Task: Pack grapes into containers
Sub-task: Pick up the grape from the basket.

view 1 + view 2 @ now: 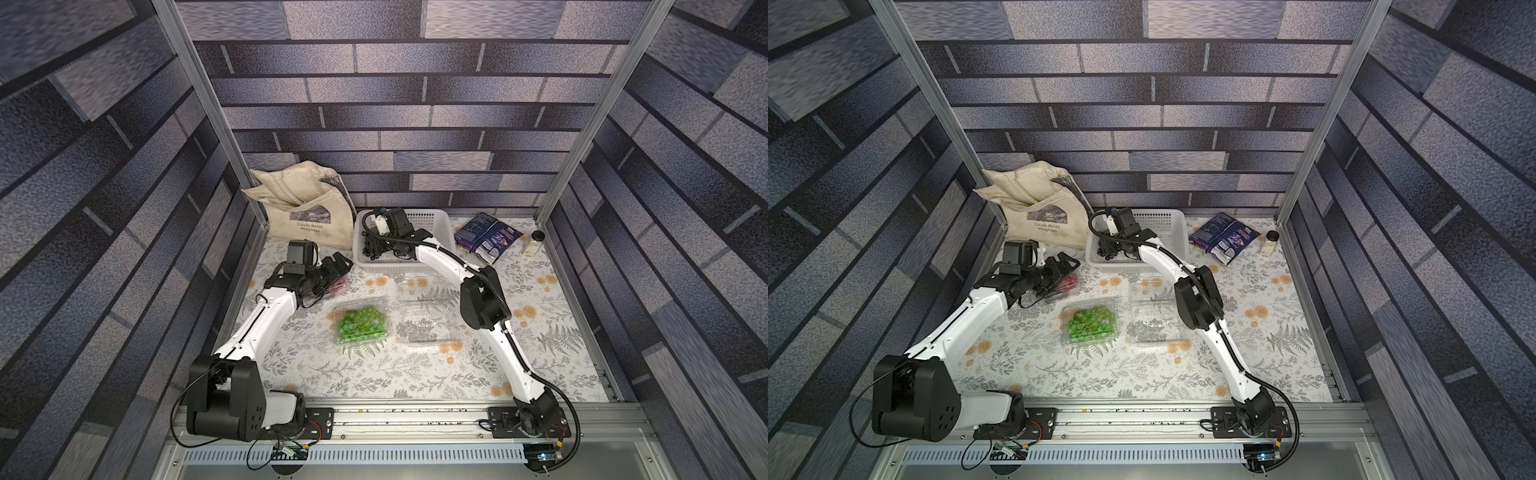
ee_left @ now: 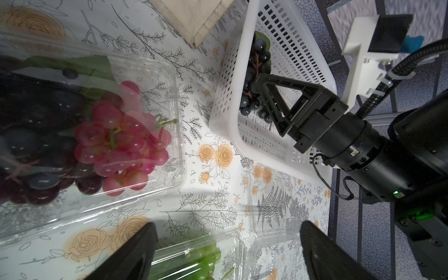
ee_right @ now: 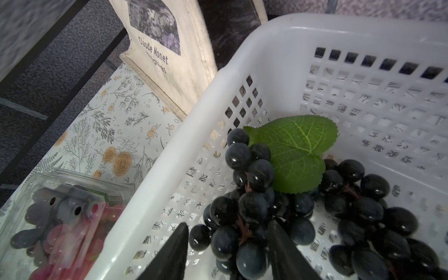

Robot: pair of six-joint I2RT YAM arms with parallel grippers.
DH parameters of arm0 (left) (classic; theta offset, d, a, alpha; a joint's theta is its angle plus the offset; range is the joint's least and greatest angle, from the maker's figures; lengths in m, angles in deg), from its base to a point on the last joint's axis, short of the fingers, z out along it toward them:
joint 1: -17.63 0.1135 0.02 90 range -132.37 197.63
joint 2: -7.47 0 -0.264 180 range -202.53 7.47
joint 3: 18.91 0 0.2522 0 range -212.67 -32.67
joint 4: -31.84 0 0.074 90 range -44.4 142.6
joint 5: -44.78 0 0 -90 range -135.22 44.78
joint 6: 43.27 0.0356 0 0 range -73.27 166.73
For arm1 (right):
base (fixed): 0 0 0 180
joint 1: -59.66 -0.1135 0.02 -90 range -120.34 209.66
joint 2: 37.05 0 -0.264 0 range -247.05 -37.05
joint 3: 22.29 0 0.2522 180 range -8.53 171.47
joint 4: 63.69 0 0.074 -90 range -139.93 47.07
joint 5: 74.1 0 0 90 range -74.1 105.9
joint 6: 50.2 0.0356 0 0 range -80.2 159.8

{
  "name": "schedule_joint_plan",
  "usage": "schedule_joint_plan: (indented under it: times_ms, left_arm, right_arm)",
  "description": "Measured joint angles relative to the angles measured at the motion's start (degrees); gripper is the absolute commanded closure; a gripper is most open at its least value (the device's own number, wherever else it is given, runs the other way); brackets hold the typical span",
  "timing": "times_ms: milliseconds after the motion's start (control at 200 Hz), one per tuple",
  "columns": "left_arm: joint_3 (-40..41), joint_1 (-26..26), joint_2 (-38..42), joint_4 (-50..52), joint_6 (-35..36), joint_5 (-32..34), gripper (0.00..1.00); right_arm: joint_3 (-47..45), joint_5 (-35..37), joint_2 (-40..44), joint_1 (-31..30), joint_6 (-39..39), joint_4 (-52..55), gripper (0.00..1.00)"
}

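Observation:
A bunch of dark grapes (image 3: 254,194) with a green leaf lies in the white basket (image 3: 291,29), and shows in both top views (image 1: 368,253) (image 1: 1106,251). My right gripper (image 3: 228,225) reaches into the basket, open, with part of the bunch between its fingers and a gap at one finger. One clear container (image 1: 361,322) holds green grapes. Another container (image 2: 169,97) holds red grapes (image 2: 121,140) and some dark ones. My left gripper (image 2: 228,225) hangs wide open and empty beside it (image 1: 344,261). A third container (image 1: 424,320) lies open and empty.
A cream tote bag (image 1: 307,216) leans in the back left corner, next to the basket. A blue snack packet (image 1: 486,237) and a small jar (image 1: 534,243) sit at the back right. Metal frame posts stand at the back corners.

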Motion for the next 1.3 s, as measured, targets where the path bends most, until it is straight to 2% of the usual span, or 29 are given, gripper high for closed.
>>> schedule_joint_plan:
  times_ms: [130,326,386,526,621,806,907,1002,1117,1302]
  left_arm:
    - [0.3,0.0,0.0,-0.2,0.0,-0.2,0.05]
    - [0.6,0.0,0.0,-0.7,0.0,-0.6,0.05]
    - [0.6,0.0,0.0,-0.7,0.0,-0.7,0.05]
    - [0.6,0.0,0.0,-1.0,-0.2,-1.1,0.05]
    - [0.6,0.0,0.0,-1.1,-0.4,-1.2,0.05]
    - [0.9,0.0,0.0,-1.5,-0.9,-1.2,0.05]
    - [1.2,0.0,0.0,-1.7,-1.2,-1.2,0.05]
    - [1.4,0.0,0.0,-1.9,-1.3,-1.3,0.05]
    - [1.5,0.0,0.0,-2.2,-1.3,-1.3,0.05]
    - [1.7,0.0,0.0,-2.5,-1.3,-1.3,0.05]
  right_arm:
    - [0.0,0.4,0.0,0.2,0.0,0.5,0.44]
    - [0.0,0.9,0.0,0.3,-0.9,1.4,0.29]
    - [0.0,1.0,0.0,0.3,-1.0,1.6,0.29]
    - [-0.1,1.1,0.0,0.4,-1.2,1.8,0.49]
    - [-0.5,1.0,0.0,0.4,-1.5,1.8,0.55]
    - [-1.8,0.8,0.0,0.4,-1.4,2.0,0.52]
    - [-1.9,0.8,0.0,0.4,-1.5,2.2,0.56]
    - [-2.0,0.8,0.0,0.4,-1.4,2.2,0.69]
    - [-2.3,0.8,0.0,0.4,-1.3,2.2,1.00]
    - [-4.3,0.8,0.9,0.4,-1.2,1.7,1.00]
